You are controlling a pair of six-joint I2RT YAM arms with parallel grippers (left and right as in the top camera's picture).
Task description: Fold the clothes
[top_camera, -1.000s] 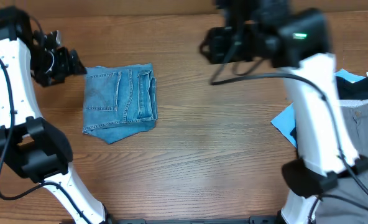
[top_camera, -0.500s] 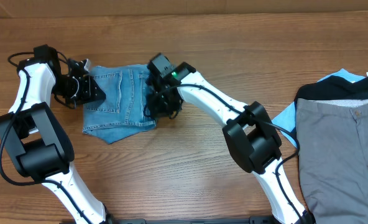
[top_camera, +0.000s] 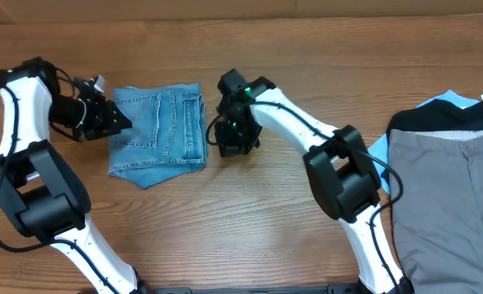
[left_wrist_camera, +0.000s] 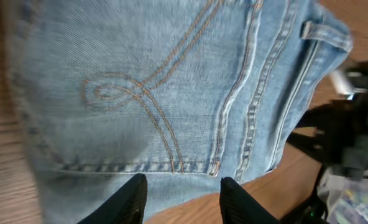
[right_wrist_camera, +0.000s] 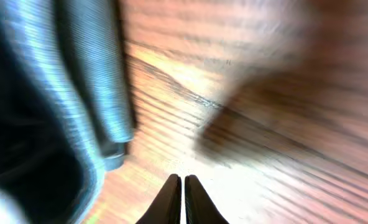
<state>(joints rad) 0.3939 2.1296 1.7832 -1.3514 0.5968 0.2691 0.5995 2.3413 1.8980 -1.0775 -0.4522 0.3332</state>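
Observation:
The light-blue jeans (top_camera: pixel 160 135) lie folded into a small rectangle on the wooden table, left of centre, back pocket up. My left gripper (top_camera: pixel 119 122) is open at the jeans' left edge; in the left wrist view its fingers (left_wrist_camera: pixel 183 199) straddle the denim edge (left_wrist_camera: pixel 171 93) and bare wood. My right gripper (top_camera: pixel 232 140) is shut and empty just right of the jeans' right edge; in the right wrist view its closed fingertips (right_wrist_camera: pixel 182 199) hover over wood beside the folded denim (right_wrist_camera: pixel 53 93).
Grey-beige trousers (top_camera: pixel 449 204) lie at the right edge with a black garment (top_camera: pixel 454 118) above them and blue fabric (top_camera: pixel 376 159) under them. The table's far edge runs along the top of the overhead view.
My right gripper has come down from high above the table to just over the wood beside the jeans' right edge. My left gripper has moved slightly right, to the jeans' left edge. The jeans stay folded.

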